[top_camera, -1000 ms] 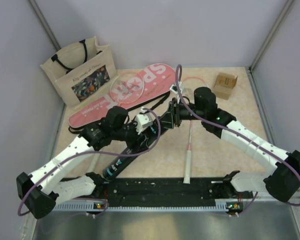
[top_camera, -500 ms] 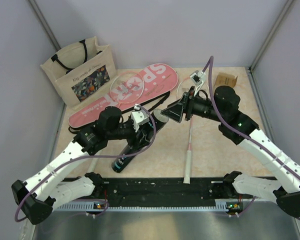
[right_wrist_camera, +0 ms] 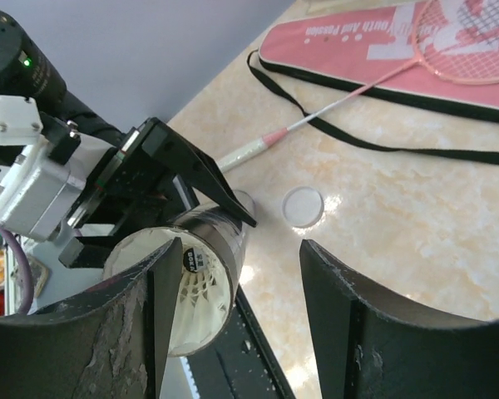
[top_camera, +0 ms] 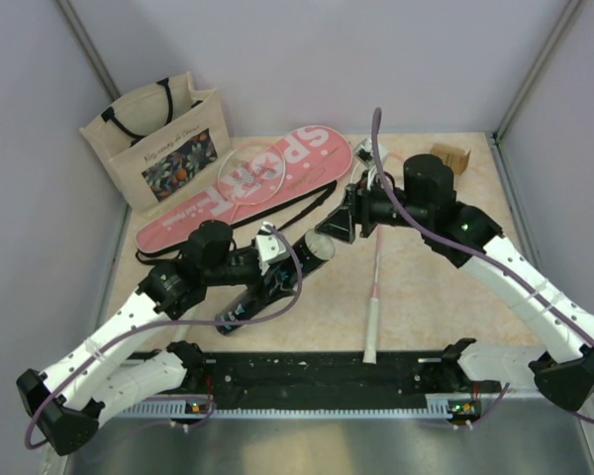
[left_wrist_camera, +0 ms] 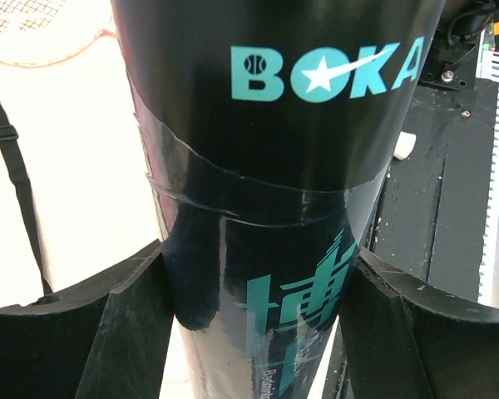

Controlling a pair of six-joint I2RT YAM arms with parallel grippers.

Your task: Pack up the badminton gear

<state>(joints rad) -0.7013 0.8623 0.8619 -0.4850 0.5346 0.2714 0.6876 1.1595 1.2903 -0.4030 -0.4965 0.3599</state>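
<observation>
The overhead camera sits above and behind my bases, looking down on the whole bench (top_camera: 426,307), with my arms reaching in from 6 o'clock. My left wrist camera rides very close, looking along my left fingers (left_wrist_camera: 66,341) at the dark tube (left_wrist_camera: 274,125) that fills its picture. My right wrist camera hangs farther back, looking between my right fingers (right_wrist_camera: 358,332) at that tube's open mouth at 7 o'clock and the pink cover (right_wrist_camera: 358,41) at 1 o'clock, both also seen from overhead.

Shuttlecock (right_wrist_camera: 201,291) in tube (left_wrist_camera: 274,125); racket head (top_camera: 252,174) on cover (top_camera: 315,148).
</observation>
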